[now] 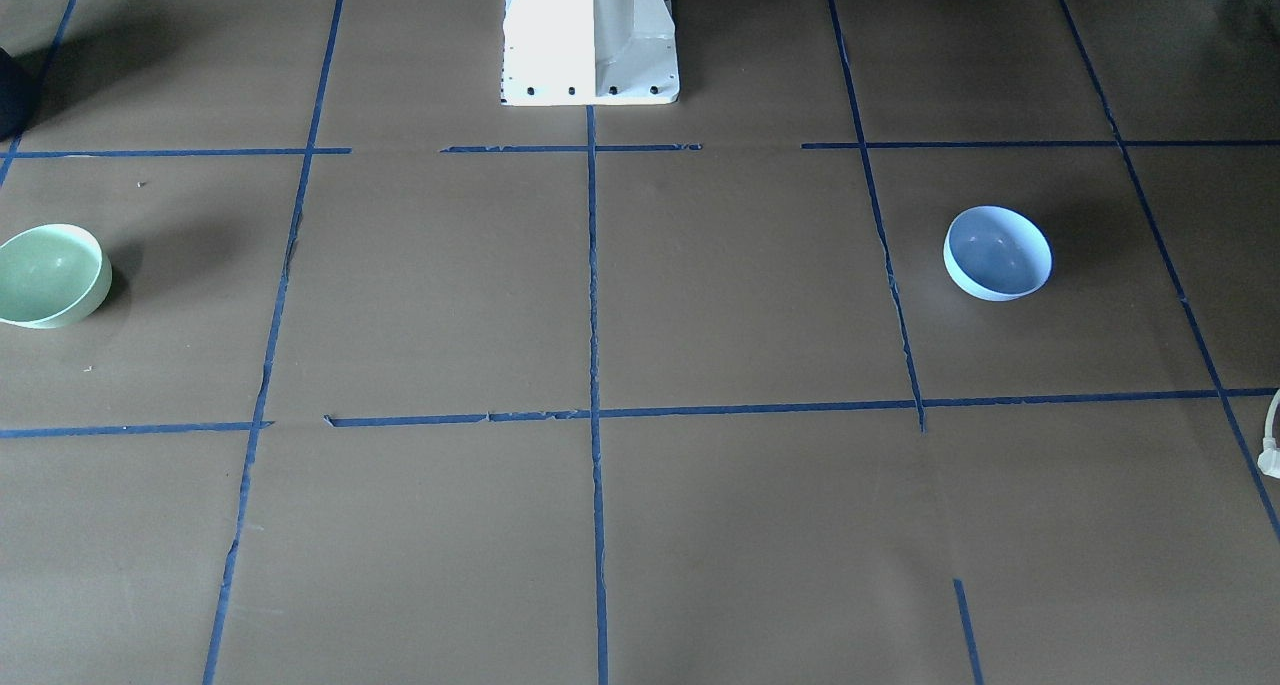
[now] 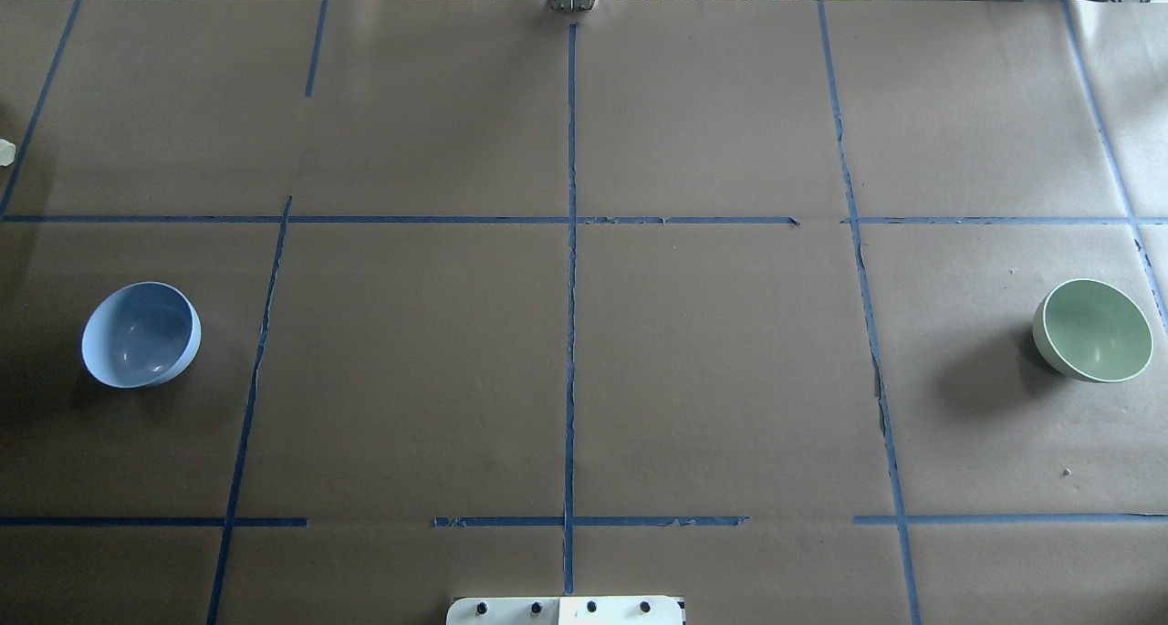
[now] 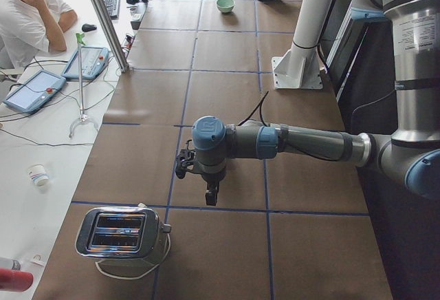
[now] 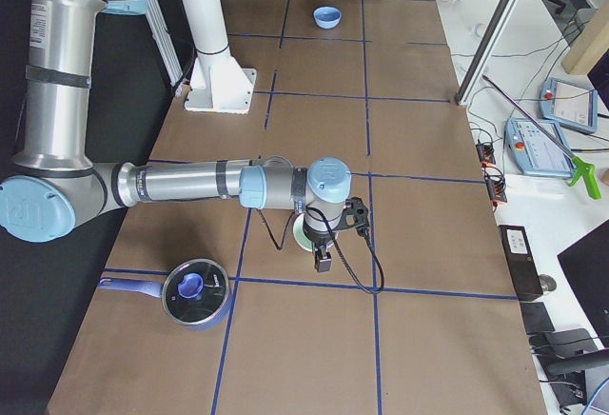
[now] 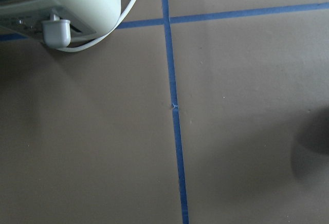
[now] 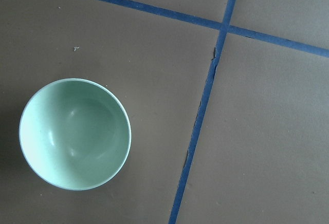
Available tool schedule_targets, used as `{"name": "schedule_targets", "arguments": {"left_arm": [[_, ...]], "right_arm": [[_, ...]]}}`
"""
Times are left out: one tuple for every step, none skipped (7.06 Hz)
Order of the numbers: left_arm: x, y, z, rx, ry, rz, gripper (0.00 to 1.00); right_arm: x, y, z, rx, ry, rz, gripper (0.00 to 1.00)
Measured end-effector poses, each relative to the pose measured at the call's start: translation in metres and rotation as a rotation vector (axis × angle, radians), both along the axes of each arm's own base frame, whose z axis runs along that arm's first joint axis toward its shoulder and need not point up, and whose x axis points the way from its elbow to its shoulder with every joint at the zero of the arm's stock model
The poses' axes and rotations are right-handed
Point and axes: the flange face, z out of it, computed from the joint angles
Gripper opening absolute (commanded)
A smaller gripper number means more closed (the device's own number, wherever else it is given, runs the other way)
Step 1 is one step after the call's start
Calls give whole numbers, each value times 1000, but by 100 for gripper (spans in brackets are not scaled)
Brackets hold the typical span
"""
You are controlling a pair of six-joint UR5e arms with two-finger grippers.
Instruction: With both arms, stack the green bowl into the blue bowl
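The green bowl (image 2: pixel 1095 330) stands upright on the table's right side, seen at the left in the front view (image 1: pixel 50 275). It fills the lower left of the right wrist view (image 6: pixel 74 134). The blue bowl (image 2: pixel 141 335) stands upright on the table's left side, also shown in the front view (image 1: pixel 997 253) and far off in the right side view (image 4: pixel 327 17). The right gripper (image 4: pixel 324 261) hangs above the green bowl (image 4: pixel 301 235), pointing down. The left gripper (image 3: pixel 211 195) points down over the table near a toaster. Neither gripper shows in a close view, so I cannot tell whether they are open or shut.
A chrome toaster (image 3: pixel 124 234) with a white cord (image 5: pixel 97 39) stands at the table's left end. A blue lidded pot (image 4: pixel 195 291) sits at the right end. The white pedestal base (image 1: pixel 590 35) stands mid-table at the robot's side. Blue tape lines grid the brown paper.
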Motion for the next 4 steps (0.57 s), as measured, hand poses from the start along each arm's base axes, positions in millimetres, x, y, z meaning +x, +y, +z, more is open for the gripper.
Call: {"name": "schedule_targets", "arguments": {"left_arm": [[0,0,0,0,2,0,100],[1,0,1,3,4,2,100],[3,-1,1,14,5,5,100],[13,-4,-2,15,6,8,100]], "right_arm": [[-1,-1,-1,2,-3,0,100],[-2,-2,-2,3,-9,-2,100],[-3,-2,-4,4,-20,-4,100],[-6,-2,-5,3,-33,-7,100]]}}
